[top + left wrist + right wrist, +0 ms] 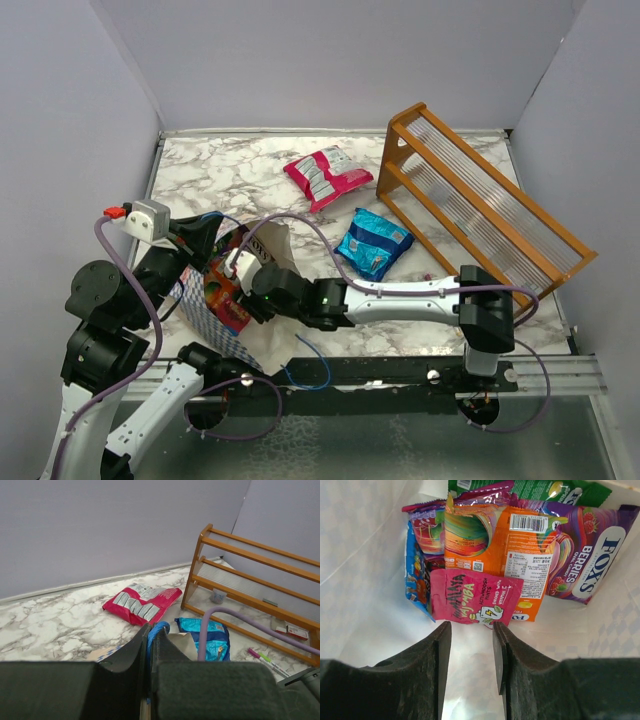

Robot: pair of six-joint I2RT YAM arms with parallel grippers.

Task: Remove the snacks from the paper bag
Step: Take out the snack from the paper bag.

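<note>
The blue-and-white checkered paper bag [200,318] lies at the near left with its mouth facing right. My left gripper [207,243] is shut on its blue handle [159,630]. My right gripper [471,630] is open inside the bag's cream interior [365,580], just short of a small pink packet [475,602]. Behind it lie an orange packet [500,555], a purple packet [590,555], a green packet [545,489] and a blue one [415,580]. On the table outside lie a pink-and-white packet [325,175] and a blue packet [373,243].
An orange wooden slatted rack [480,200] leans at the back right. Two pens [267,661] lie near its foot. A purple cable [235,617] arcs over the blue packet. Grey walls close in the marble table [230,170] on three sides.
</note>
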